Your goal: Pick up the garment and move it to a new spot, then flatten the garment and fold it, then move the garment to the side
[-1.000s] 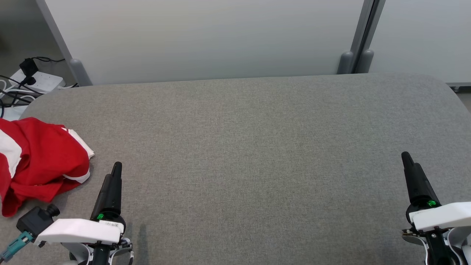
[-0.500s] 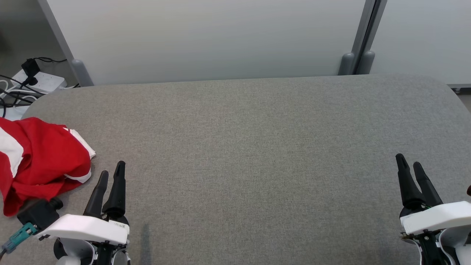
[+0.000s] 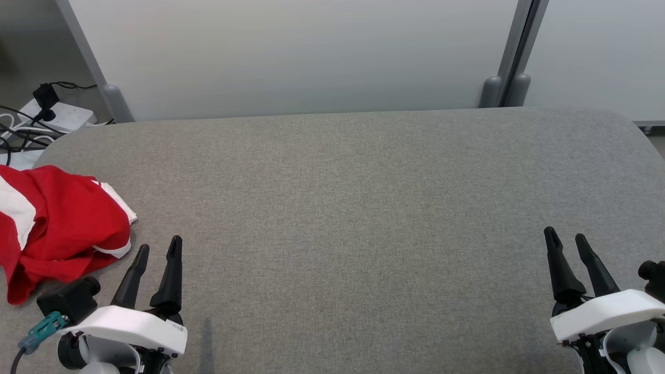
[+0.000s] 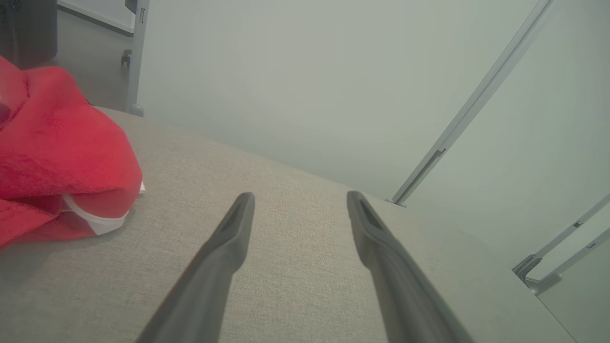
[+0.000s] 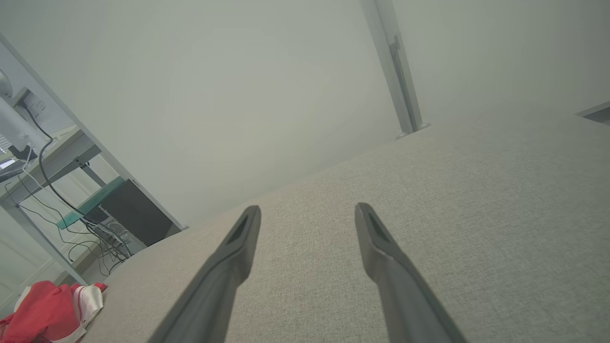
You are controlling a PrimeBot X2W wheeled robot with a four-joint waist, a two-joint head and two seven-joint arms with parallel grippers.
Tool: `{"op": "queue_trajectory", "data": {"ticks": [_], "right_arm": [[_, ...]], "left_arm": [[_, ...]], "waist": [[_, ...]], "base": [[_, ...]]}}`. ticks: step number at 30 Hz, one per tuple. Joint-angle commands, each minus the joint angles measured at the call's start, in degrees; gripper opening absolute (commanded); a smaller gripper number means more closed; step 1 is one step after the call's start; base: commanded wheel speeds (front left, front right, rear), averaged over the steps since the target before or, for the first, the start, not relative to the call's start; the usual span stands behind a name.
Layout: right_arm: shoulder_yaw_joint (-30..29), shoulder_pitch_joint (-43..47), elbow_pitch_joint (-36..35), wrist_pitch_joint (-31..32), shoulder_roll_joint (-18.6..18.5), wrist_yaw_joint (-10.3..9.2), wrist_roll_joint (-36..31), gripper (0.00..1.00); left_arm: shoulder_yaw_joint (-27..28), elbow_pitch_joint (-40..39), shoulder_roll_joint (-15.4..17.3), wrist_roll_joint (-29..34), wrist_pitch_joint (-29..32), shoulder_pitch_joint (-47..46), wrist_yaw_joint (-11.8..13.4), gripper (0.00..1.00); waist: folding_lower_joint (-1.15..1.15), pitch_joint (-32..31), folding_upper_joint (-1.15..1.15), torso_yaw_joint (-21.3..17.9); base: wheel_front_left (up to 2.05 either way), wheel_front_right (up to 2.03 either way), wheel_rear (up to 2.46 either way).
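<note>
We see the crumpled red garment (image 3: 57, 218) with white trim just to the left of our left gripper (image 3: 159, 244), not touching it. The frame edge cuts off its far side, and we cannot tell what kind of garment it is. The left gripper's fingers are spread apart and hold nothing over the grey fabric table (image 3: 353, 208). Well off to the right, our right gripper (image 3: 563, 235) is likewise spread and empty.
</note>
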Motion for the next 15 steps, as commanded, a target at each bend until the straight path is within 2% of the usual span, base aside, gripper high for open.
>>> {"op": "queue_trajectory", "data": {"ticks": [1, 15], "right_arm": [[0.99, -2.11, -1.04, -1.33, -1.38, 0.33, -2.39, 1.0], [1.82, -2.14, 1.53, -3.69, -1.02, 0.36, -9.96, 1.0]], "left_arm": [[1.0, -1.29, 1.8, 2.33, -0.95, -3.36, 0.54, 1.0], [-0.42, 0.35, 2.38, 9.77, -3.3, -3.37, 1.31, 1.0]], "waist": [[0.0, -0.07, 0.0, 0.03], [0.0, -0.18, 0.0, 0.22]], "base": [[0.0, 0.0, 0.0], [0.0, 0.0, 0.0]]}}
